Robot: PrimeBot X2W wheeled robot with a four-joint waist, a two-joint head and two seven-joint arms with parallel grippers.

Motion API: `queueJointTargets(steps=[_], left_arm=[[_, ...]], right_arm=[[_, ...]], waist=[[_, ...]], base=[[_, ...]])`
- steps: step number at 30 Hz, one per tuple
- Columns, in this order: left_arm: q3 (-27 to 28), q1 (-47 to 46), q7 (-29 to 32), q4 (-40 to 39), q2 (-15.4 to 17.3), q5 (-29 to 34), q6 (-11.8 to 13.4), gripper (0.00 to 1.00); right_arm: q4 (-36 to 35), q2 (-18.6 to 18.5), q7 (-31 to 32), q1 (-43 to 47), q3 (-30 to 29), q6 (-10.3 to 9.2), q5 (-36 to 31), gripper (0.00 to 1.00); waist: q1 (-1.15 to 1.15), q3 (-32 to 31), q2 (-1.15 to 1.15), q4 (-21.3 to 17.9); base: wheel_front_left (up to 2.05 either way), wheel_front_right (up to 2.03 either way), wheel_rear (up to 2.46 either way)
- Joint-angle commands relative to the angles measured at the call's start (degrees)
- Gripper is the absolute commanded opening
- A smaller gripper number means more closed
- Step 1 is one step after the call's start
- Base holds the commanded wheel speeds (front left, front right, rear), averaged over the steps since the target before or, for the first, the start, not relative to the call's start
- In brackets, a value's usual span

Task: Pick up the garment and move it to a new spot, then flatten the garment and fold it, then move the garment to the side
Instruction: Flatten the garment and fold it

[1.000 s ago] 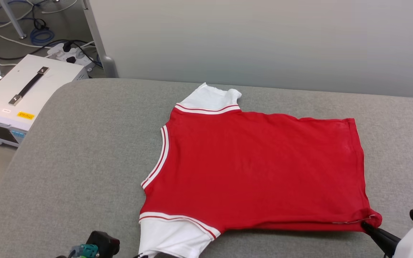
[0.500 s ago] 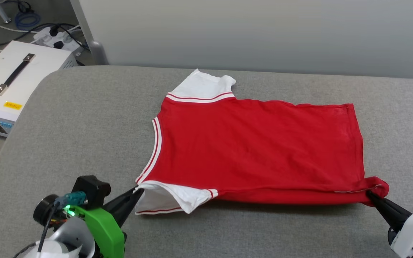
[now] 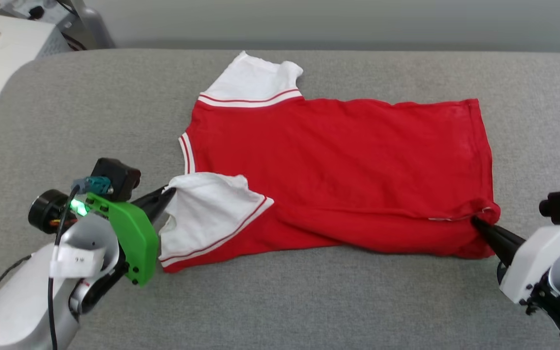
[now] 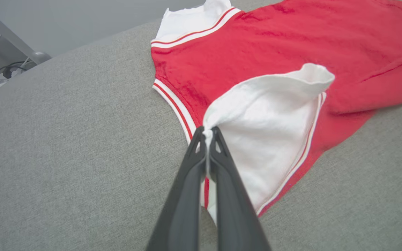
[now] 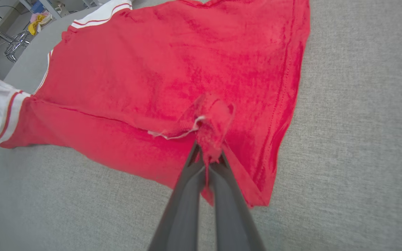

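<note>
head: high, looking down | wrists: low, close | shared: garment (image 3: 338,160)

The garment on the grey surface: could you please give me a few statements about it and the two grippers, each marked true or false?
1. The left gripper is shut on the near white sleeve of the garment. True.
2. The right gripper hangs open above the garment. False: it is shut on a red hem corner.
3. The garment lies on a grey fabric surface. True.
4. Large black lettering faces up. False: the upward side shows plain red.
</note>
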Motion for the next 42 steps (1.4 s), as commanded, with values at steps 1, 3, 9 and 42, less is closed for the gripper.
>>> queueJointTargets(steps=[1,3,9,42], left_arm=[[-0.60,-2.25,0.09,1.77,-0.40,0.50,-0.41,0.00],[-1.62,-4.17,-0.05,4.25,-0.73,0.74,-0.67,0.00],[-5.50,-9.18,-1.38,10.75,-1.85,1.21,-1.06,0.00],[-2.37,-2.06,-22.61,20.70,-11.30,-10.68,12.70,1.00]], right_arm=[[0.63,0.67,0.51,-1.77,-0.27,-0.04,-0.88,0.00],[1.49,1.39,1.10,-3.22,-0.26,-0.04,-1.80,0.00],[5.09,3.09,2.16,-6.83,-0.87,-0.04,-5.04,0.00],[-2.65,5.25,6.64,0.69,-5.78,-0.04,-21.77,1.00]], waist=[[0.00,2.24,0.00,-1.51],[0.00,3.04,0.00,-1.86],[0.00,5.03,0.00,-2.45],[0.00,-3.50,0.00,-0.44]], base=[[0.00,0.00,0.00],[0.00,0.00,0.00],[0.00,0.00,0.00],[0.00,0.00,0.00]])
